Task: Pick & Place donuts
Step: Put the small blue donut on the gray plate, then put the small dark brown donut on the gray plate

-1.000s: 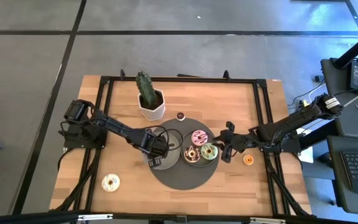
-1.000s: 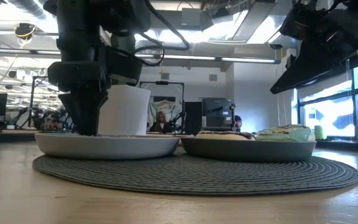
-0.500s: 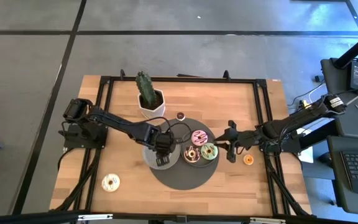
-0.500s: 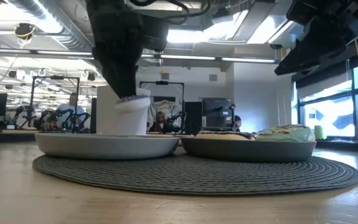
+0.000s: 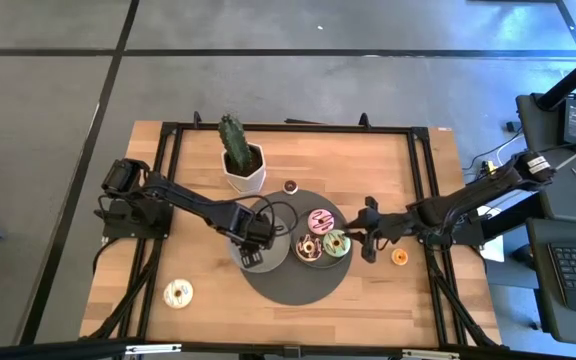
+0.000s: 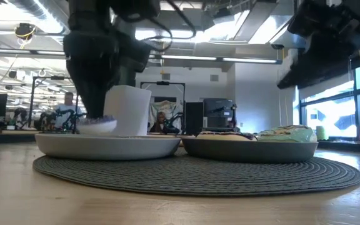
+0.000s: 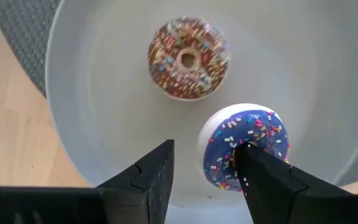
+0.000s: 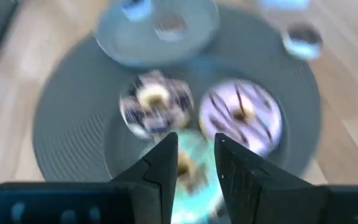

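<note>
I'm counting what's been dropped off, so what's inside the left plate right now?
In the left plate: a brown sprinkled donut; a purple sprinkled donut is just above the plate. The left hand hangs over it, open, and one of its fingers covers part of the purple donut.

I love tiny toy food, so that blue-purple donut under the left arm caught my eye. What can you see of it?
The blue-purple donut is a small toy ring with glossy icing, coloured sprinkles and a pale underside. It is tilted just above the grey plate, close to a brown sprinkled donut. One finger of the left hand reaches to its hole; the fingers stand apart. Whether it is held is unclear.
</note>
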Tool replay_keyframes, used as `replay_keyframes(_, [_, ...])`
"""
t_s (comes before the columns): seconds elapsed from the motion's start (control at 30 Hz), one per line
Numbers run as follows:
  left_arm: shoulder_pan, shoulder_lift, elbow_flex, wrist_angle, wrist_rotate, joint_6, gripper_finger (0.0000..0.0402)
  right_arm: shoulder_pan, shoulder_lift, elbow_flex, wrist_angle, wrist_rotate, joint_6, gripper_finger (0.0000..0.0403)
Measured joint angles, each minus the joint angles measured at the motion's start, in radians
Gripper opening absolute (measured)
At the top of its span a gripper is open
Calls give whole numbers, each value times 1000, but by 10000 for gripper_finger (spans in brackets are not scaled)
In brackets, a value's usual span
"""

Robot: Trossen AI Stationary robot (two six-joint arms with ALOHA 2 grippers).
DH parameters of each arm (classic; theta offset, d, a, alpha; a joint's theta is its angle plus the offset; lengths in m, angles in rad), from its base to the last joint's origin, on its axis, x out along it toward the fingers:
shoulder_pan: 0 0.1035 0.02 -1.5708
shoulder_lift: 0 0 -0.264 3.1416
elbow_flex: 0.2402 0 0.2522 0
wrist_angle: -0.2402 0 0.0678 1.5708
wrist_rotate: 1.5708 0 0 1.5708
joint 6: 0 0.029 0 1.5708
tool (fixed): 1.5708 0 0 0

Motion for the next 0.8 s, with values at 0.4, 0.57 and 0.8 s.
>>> replay_keyframes(0.4, [0, 0, -55, 78, -45, 0, 169, 1, 198, -17, 564, -80, -261, 108])
replay_keyframes(0.57, [0, -2, -55, 76, -15, 20, 169, 1, 242, -17, 569, -80, -266, 108])
replay_keyframes(0.8, [13, -5, 12, 114, -90, 116, 169, 1, 174, -17, 527, -80, -268, 108])
